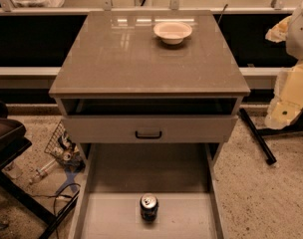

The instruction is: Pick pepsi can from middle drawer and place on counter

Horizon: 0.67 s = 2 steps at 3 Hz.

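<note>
The pepsi can (pixel 149 207) stands upright on the flat bottom of the middle drawer (pixel 111 218). Its long axis runs straight up and down. Its silver top with the pull tab faces up, and its dark blue side faces the near edge of the scene. The can sits about midway between the drawer's left and right walls, in the near part of the tray, touching neither wall.

The drawer is open, reaching toward the near side from under the cabinet. Just above its far end is a closed drawer front (pixel 101 129) with a black handle (pixel 148 134) at its middle, and above that front lies a dark open slot under the top slab.

The counter (pixel 116 59) is the glossy grey-brown top of the cabinet, with light reflected along its far edge. A pale round bowl (pixel 172 32) rests on it, far and a little right of centre, mouth up.

The gripper (pixel 283 111) is at the right edge of the scene, at the lower end of the pale arm. It is right of the cabinet, higher than the drawer front, and well apart from the can. I cannot tell whether it is wide or narrow, and it holds nothing that I can see.

A black bar (pixel 257 136) lies slanted on the speckled floor (pixel 261 193) to the right. A wire basket (pixel 59 141) and cables lie on the floor to the left.
</note>
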### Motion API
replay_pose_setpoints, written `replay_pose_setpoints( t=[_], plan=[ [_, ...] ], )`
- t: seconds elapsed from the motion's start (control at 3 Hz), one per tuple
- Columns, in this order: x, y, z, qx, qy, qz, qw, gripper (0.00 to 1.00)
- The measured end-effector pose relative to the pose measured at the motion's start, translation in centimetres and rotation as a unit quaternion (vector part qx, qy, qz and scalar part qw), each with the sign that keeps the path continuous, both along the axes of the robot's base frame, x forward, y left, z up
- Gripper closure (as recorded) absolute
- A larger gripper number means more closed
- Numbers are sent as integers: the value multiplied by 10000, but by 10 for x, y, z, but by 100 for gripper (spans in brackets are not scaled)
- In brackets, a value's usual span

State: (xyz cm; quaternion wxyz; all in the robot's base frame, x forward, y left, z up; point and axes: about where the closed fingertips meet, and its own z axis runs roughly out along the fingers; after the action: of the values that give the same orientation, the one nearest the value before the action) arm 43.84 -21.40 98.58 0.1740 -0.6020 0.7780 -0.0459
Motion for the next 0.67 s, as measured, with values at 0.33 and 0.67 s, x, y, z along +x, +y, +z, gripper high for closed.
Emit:
replay_pose_setpoints(
  t=[0.33, 0.67],
  plan=[
    [0, 0, 0, 0, -1, 0, 10000, 0],
    [-5, 3, -12, 301, -28, 51, 9995, 0]
  ],
)
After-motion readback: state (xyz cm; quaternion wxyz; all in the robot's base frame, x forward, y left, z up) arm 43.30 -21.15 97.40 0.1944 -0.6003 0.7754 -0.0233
